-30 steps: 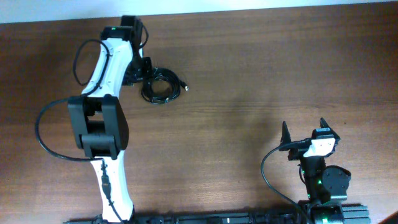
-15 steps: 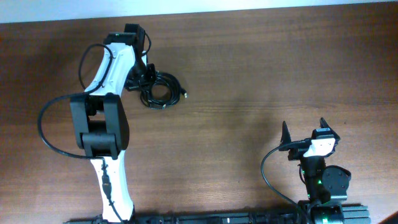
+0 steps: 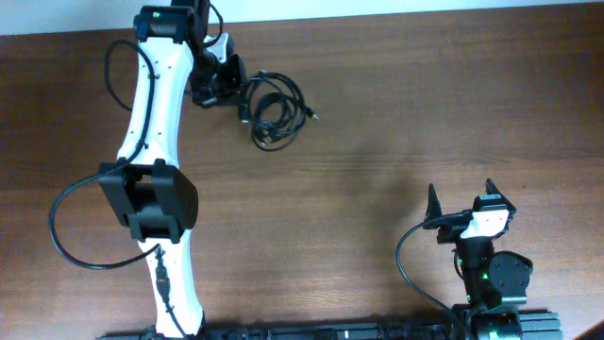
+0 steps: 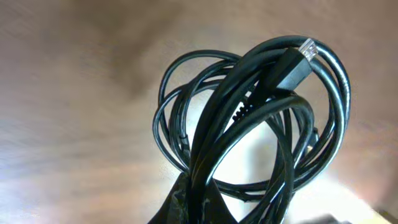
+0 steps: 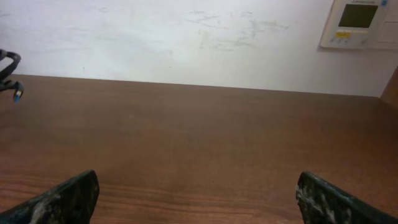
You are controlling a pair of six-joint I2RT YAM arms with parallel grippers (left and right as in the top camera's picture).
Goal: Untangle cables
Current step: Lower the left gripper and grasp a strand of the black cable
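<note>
The cables (image 3: 279, 114) are thin black cords tangled in one loose bundle near the table's far edge, left of centre. My left gripper (image 3: 242, 92) is shut on the bundle's left side. In the left wrist view the cables (image 4: 249, 124) fill the frame as overlapping loops. A black plug with a clear tip (image 4: 303, 51) points to the upper right, and a cord runs down between my left gripper (image 4: 200, 202) fingertips. My right gripper (image 3: 462, 201) stands open at the near right, far from the bundle, and nothing lies between the right gripper (image 5: 199, 202) fingers.
The table's far edge (image 3: 377, 14) meets a white wall close behind the bundle. A thick black wire (image 3: 58, 222) loops out from the left arm. A wall panel (image 5: 359, 22) hangs at the upper right of the right wrist view.
My left gripper has shut on the bundle and carried it toward the far edge and to the right. The loops have spread out. The right arm has not moved.
</note>
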